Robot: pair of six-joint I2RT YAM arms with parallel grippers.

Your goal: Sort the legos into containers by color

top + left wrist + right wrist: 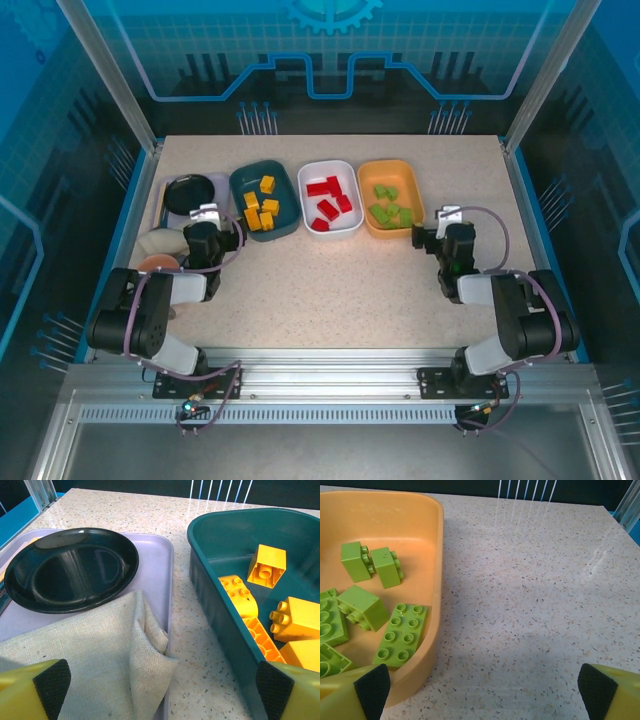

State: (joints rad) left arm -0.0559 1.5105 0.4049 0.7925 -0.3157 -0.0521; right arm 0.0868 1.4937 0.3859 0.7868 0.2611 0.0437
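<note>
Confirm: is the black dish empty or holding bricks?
Empty. The black dish has a bare, glossy inside; the yellow bricks lie in the teal tray.

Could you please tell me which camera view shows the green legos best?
The right wrist view: the green legos lie close up in the orange tray, studs clear, though the left edge cuts some off. The top external view shows them all, but small.
</note>
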